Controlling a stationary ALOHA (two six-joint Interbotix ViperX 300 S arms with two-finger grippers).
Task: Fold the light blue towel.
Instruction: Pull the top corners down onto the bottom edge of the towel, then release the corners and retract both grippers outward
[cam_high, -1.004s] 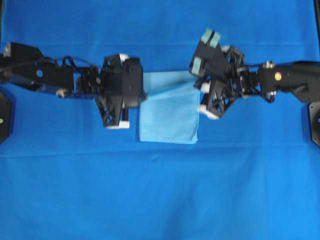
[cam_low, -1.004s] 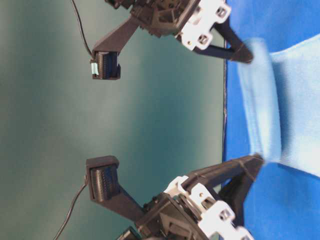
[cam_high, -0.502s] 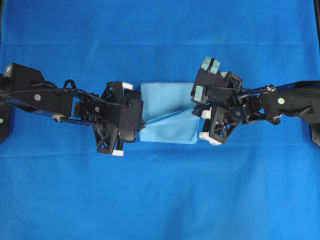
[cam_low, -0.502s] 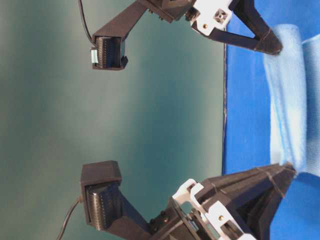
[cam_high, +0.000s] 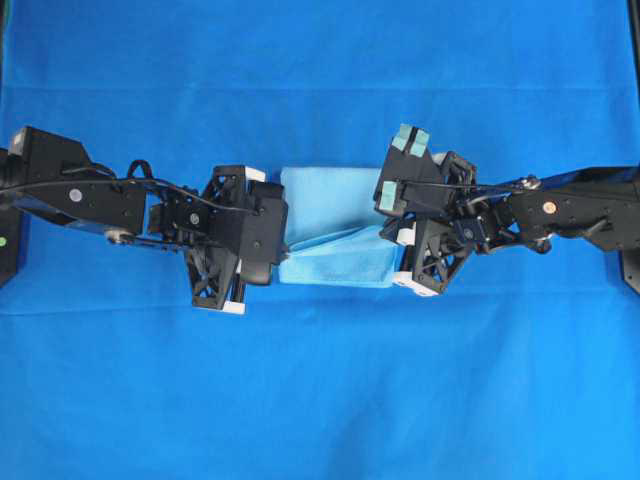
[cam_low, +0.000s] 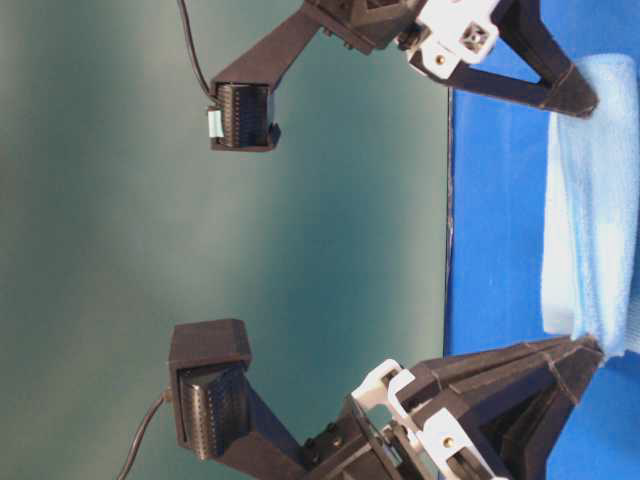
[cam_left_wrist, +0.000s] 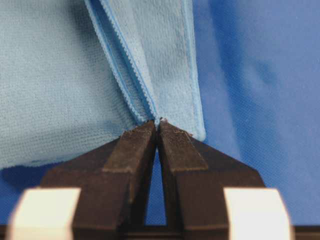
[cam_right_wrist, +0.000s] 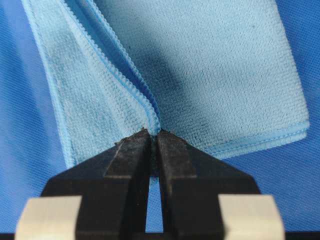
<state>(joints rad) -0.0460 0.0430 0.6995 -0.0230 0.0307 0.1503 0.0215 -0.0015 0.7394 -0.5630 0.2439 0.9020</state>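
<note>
Overhead view: towel (cam_high: 335, 225), part folded, mid table cloth (cam_high: 320, 400), nearer its far edge. Left gripper (cam_left_wrist: 157, 125) and right gripper (cam_right_wrist: 151, 134) each pinch a hemmed corner, jaws closed on it. Step: laying the fold; next likely needs release with edges aligned.

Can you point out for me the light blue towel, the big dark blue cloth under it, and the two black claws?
light blue towel (cam_high: 330, 190): overhead view, flat upper layer.
table cloth (cam_high: 320, 380): overhead view, bare part.
left gripper (cam_left_wrist: 157, 125): left wrist view, fingertips at the hem.
right gripper (cam_right_wrist: 154, 134): right wrist view, fingertips at the hem.
</note>
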